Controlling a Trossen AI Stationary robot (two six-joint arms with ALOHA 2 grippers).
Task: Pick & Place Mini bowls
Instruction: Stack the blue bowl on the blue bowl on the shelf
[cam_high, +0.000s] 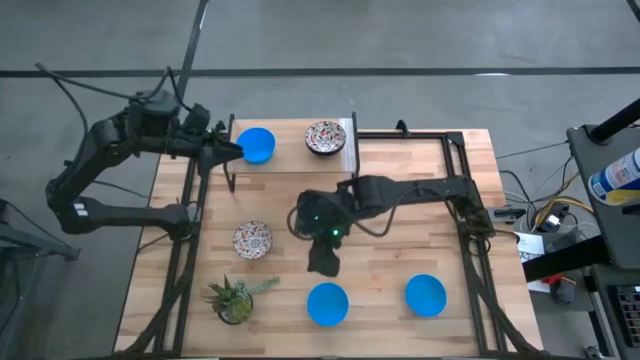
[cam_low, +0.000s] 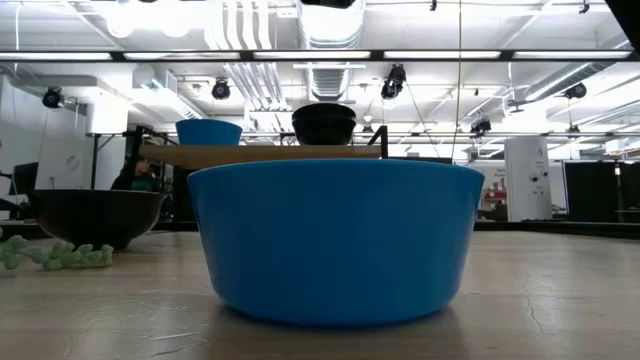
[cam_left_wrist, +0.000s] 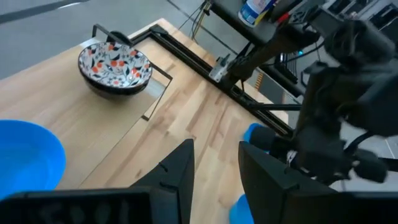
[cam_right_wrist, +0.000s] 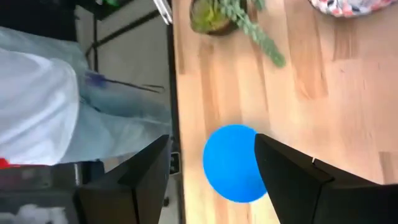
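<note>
A: Where are the bowls?

B: A blue bowl (cam_high: 257, 144) and a patterned bowl (cam_high: 325, 136) sit on the raised shelf (cam_high: 290, 163) at the far edge; another patterned bowl (cam_high: 252, 239) and two blue bowls (cam_high: 327, 303) rest on the bench (cam_high: 400, 240).

A: And the pincers?

B: The left pincer (cam_left_wrist: 214, 165) is spread and empty just beside the shelf's blue bowl; the right pincer (cam_right_wrist: 211, 168) is spread above a near blue bowl

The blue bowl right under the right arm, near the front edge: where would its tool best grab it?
Probably by the rim, from straight above. The blue bowl sits upright, mouth open, with steep smooth walls, so one finger inside and one outside should pinch the wall. The right tool is open above it; the plant stands apart.
</note>
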